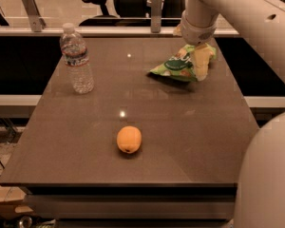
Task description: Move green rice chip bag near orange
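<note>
At the bag's right end, our gripper (pixel 203 63) is open, not clamped on it. The orange (pixel 129 139) sits well apart, toward the table's (pixel 194 137) front.

We see a dark brown, smooth rectangular table (pixel 190 141) carrying three things. A clear plastic water bottle (pixel 77 58) stands upright near its far left corner. A small round orange (pixel 128 139) lies near the front, about midway across. A crinkly light-green rice chip bag (pixel 178 68) sits toward the far right, with the pale gripper (pixel 203 61) at its right end.
</note>
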Robot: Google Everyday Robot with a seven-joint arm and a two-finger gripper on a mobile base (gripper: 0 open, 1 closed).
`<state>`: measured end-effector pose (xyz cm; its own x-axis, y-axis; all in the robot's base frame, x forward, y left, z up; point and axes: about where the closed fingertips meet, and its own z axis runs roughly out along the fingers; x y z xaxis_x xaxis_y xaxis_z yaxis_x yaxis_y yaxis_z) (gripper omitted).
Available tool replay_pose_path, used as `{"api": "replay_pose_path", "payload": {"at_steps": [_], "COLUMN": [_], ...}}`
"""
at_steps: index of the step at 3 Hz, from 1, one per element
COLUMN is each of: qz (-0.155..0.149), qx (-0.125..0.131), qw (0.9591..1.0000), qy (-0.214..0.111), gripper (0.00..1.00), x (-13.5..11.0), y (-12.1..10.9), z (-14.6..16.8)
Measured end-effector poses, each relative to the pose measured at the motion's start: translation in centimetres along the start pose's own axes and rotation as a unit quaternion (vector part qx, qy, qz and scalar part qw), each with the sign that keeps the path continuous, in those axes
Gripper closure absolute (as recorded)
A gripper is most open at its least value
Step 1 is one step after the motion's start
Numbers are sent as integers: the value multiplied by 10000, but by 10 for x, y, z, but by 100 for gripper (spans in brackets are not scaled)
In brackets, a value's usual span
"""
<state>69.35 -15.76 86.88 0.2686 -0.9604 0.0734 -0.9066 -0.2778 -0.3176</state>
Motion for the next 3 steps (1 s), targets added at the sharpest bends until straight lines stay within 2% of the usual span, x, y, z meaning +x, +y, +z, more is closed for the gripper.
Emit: {"api": "replay_pose_path", "payload": {"at_steps": [2,3], "qz": [19,39], "qx": [-285,-359], "qw": [9994,9987], "qy": [-220,-348], "gripper": [0,17], "x": [6,6], "y": [2,5], "z": [38,50]}}
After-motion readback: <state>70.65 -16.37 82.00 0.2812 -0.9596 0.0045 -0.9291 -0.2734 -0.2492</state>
